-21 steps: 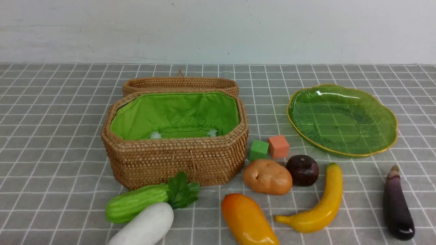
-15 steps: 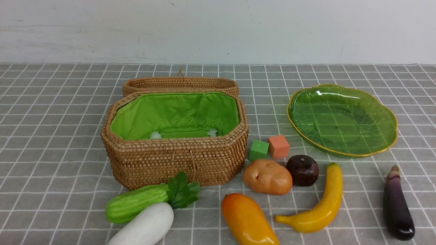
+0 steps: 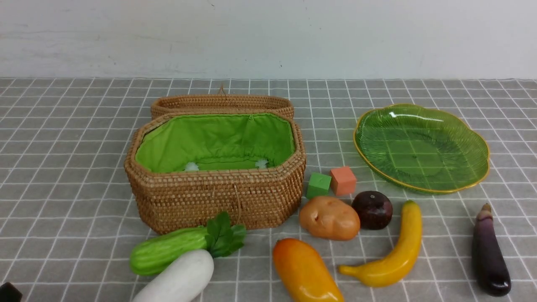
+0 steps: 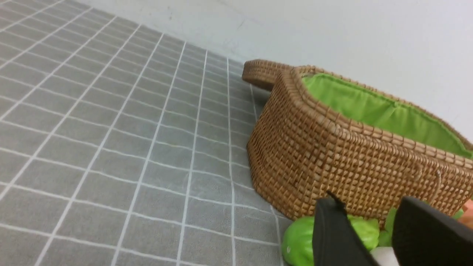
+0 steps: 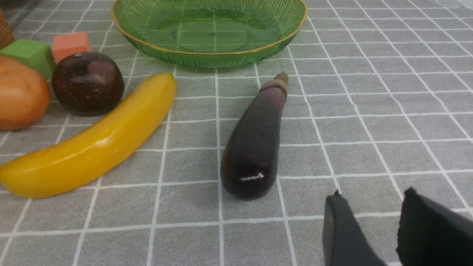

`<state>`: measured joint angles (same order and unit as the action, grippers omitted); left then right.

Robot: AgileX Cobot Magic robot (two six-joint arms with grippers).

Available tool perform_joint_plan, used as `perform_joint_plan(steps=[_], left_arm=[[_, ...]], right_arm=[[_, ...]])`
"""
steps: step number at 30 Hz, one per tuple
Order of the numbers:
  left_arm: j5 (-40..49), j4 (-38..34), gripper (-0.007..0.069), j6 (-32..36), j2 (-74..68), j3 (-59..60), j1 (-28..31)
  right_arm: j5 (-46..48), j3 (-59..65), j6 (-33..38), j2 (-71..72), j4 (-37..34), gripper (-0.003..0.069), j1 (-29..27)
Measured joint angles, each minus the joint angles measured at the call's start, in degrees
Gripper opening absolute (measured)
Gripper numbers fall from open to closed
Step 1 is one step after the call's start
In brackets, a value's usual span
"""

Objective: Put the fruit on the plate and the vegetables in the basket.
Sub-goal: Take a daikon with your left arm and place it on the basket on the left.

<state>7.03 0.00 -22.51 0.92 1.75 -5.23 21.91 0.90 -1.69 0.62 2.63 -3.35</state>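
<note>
Mango (image 3: pixel 306 270), banana (image 3: pixel 392 249) and maroon fruit (image 3: pixel 372 209) lie lower right of centre, below the plate (image 3: pixel 421 147). Cucumber (image 3: pixel 168 249) and radish (image 3: pixel 178 279) sit lower left, before the basket (image 3: pixel 218 197). Potato (image 3: pixel 329 218) sits mid-frame, eggplant (image 3: pixel 488 251) far right. The left gripper (image 4: pixel 369 207) and right gripper (image 5: pixel 373 199) stand parted, gripping nothing.

Three fruits (image 3: pixel 394 251), four vegetables (image 3: pixel 329 218), two cubes (image 3: pixel 342 180), one basket (image 3: pixel 209 201), one lid (image 3: pixel 222 102), one plate (image 3: pixel 421 149).

On the grey checked tabletop (image 5: pixel 369 111), the right pincer (image 5: pixel 373 207), jaws parted with nothing between them, sits near the rounded end of the eggplant (image 5: pixel 255 144), with the banana (image 5: pixel 92 144), maroon fruit (image 5: pixel 88 83), potato (image 5: pixel 20 96), green cube (image 5: pixel 27 55) and orange cube (image 5: pixel 71 43) beside it and the green glass plate (image 5: pixel 207 55) beyond its stem.
</note>
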Motion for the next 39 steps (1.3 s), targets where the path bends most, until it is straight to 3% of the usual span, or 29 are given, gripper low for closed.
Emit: perform_joint_plan(steps=[9,13,17,19,24,30,34,39], left_arm=[[3.1,5.1,0.0238,0.1,0.0,0.0,0.0],[-3.6,4.9,0.0238,-0.1,0.0,0.1,0.0],[-17.2,1.6,0.0238,-3.1,0.0,-0.3,0.0],[-17.6,0.8,0.0238,-3.7,0.0,-1.5,0.0],[-10.4,1.2,0.0238,-2.9,-3.1,-16.1,0.0],[7.2,2.8,0.0238,-2.4,-18.1,-35.3,0.0],[13.9,3.7,0.0238,-2.3,-27.4,-38.9,0.0],[15.8,5.0,0.0238,-2.3,-38.5,-38.9,0.0]], right_arm=[[0.0,0.0,0.0,0.0,0.0,0.0241,0.0],[0.0,0.0,0.0,0.0,0.0,0.0241,0.0],[0.0,0.0,0.0,0.0,0.0,0.0241,0.0],[0.0,0.0,0.0,0.0,0.0,0.0241,0.0],[0.0,0.0,0.0,0.0,0.0,0.0241,0.0],[0.0,0.0,0.0,0.0,0.0,0.0241,0.0],[0.0,0.0,0.0,0.0,0.0,0.0241,0.0],[0.0,0.0,0.0,0.0,0.0,0.0241,0.0]])
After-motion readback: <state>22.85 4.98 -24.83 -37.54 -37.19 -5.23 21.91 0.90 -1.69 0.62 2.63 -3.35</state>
